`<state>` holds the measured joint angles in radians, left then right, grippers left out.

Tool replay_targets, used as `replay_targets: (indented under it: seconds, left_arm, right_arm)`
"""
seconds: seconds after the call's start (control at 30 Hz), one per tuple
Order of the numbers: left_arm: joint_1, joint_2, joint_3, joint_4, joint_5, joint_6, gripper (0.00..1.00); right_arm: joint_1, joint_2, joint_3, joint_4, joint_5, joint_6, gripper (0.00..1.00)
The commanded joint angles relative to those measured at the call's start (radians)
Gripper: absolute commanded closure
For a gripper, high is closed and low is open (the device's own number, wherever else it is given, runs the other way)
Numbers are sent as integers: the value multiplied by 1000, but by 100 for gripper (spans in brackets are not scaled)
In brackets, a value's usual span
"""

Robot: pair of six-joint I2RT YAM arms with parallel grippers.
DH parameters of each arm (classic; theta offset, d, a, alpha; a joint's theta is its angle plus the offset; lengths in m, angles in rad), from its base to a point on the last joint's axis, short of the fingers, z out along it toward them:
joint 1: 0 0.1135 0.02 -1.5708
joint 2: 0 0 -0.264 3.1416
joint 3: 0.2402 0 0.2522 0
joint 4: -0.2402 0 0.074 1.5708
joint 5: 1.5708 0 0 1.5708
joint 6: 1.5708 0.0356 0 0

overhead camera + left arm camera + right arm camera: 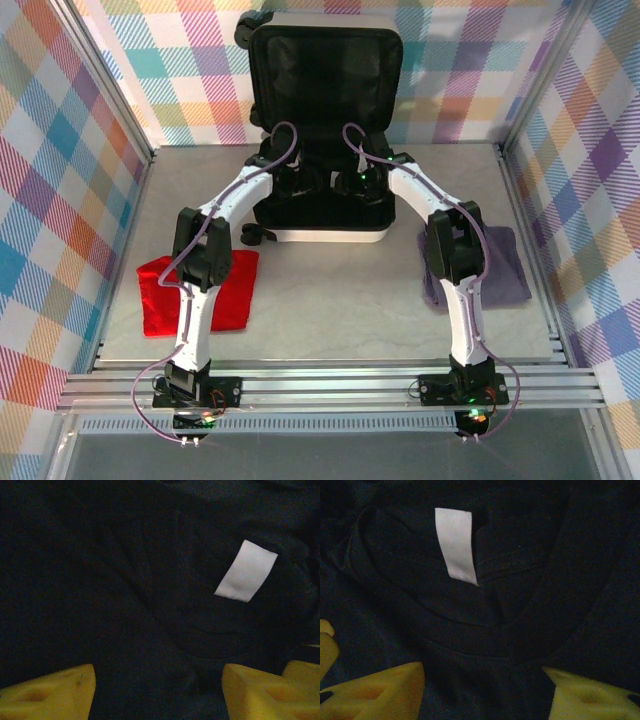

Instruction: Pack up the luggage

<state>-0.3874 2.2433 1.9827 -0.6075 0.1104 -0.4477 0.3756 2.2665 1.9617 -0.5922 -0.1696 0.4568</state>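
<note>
Two robot arms reach into the luggage, a small white hard-shell suitcase lying open at the far middle of the grey table, its black-lined lid standing upright against the checked back wall. The lower half lies flat on the table, black wheels at its near left corner, and both wrists meet over its dark interior.

The left gripper hangs inside the case, left of centre; the right gripper sits just beside it, right of centre. Both are within the suitcase's white rim.

From the left wrist, the yellow fingers stand well apart at the bottom of the view, jaws spread, with a black garment lying across the gap between them. A white label at the garment's collar shows up and to the right of the fingers.

From the right wrist the same holds: yellow fingertips spread wide over the dark fabric, the collar curving just above them, the label straight ahead and slightly left. Whether either pair touches the cloth cannot be told in the dim light.

Outside the case, a red cloth lies flat by the left arm and a purple cloth by the right arm — both on the table, apart from the suitcase.
</note>
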Motion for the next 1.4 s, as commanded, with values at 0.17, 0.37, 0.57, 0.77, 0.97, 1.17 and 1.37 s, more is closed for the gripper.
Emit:
replay_targets:
  seconds: [0.17,0.37,0.57,0.77,0.97,1.17,1.37]
  left_arm:
    - [7,-83,3,-33,-39,53,31]
    - [5,-292,-89,-29,-102,79,30]
    - [3,-553,-349,-83,-283,63,29]
    - [0,-777,-683,-185,-435,-7,29]
    - [-34,-866,-944,-236,-487,-91,29]
    - [-42,-793,-1077,-115,-404,-102,29]
    - [-67,-683,-1107,-21,-311,-100,30]
  right_arm:
    - [-17,33,61,-20,17,-18,36]
    - [-19,-24,83,-32,-8,-60,32]
    - [-18,-101,73,-37,-47,-85,26]
    - [-17,-210,30,-37,-73,-112,23]
    - [-16,-345,-130,24,-92,-107,23]
    - [3,-489,-384,145,-108,-56,23]
    - [29,-604,-576,178,-73,-43,23]
